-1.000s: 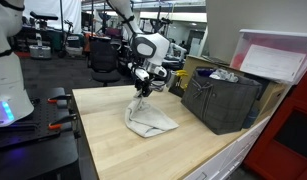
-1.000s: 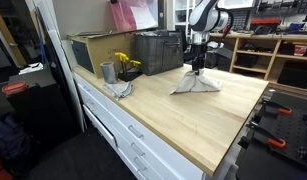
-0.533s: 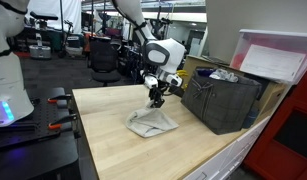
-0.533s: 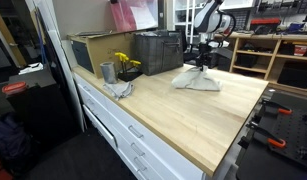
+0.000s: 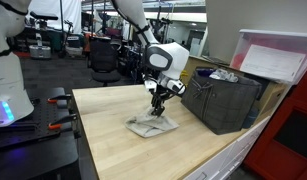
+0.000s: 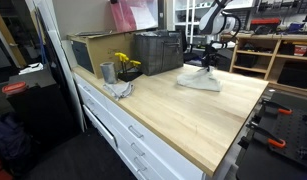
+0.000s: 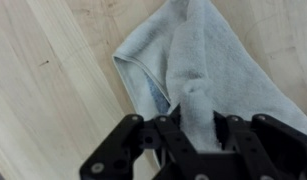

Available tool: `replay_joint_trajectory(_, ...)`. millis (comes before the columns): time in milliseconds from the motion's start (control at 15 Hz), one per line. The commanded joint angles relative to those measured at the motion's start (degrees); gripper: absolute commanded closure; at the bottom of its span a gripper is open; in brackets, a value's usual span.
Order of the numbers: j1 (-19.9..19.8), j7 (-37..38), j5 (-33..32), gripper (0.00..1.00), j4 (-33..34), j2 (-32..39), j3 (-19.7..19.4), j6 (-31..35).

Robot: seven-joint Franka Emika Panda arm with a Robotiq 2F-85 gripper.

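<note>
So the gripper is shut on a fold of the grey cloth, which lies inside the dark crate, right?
Not inside the crate. The grey cloth lies on the wooden tabletop beside it, as an exterior view shows; the gripper is shut on a fold.

Grey towel (image 5: 153, 126) — a pale, soft cloth with a stitched hem, lying rumpled on the light wooden tabletop (image 5: 101, 135). In the wrist view, one part of the towel (image 7: 223, 70) is gathered into a ridge that rises between the closed fingers of the gripper (image 7: 193, 125). The rest spreads flat on the wood — a low, wide heap in both exterior views.
</note>
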Motion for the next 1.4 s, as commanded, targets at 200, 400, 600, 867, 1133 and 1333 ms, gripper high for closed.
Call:
replay_joint_trajectory(200,-0.6,7.6,-1.4,0.97,-3.6,-1.9,-3.5,-1.0)
replay_joint_trajectory(400,-0.1,9.8,-2.7,0.97,-6.3,-2.3,-5.2,-0.5)
replay_joint_trajectory(600,0.2,12.0,-4.0,0.97,-8.2,-2.5,-6.1,-1.2)
replay_joint_trajectory(867,0.3,13.3,-5.1,0.49,-9.5,-3.1,-6.3,-0.4)
replay_joint_trajectory(1133,1.6,12.8,-6.8,0.18,-10.6,-5.7,-6.0,4.7)
replay_joint_trajectory(1333,4.2,12.7,-10.5,0.00,-11.1,-7.9,-5.9,11.8)
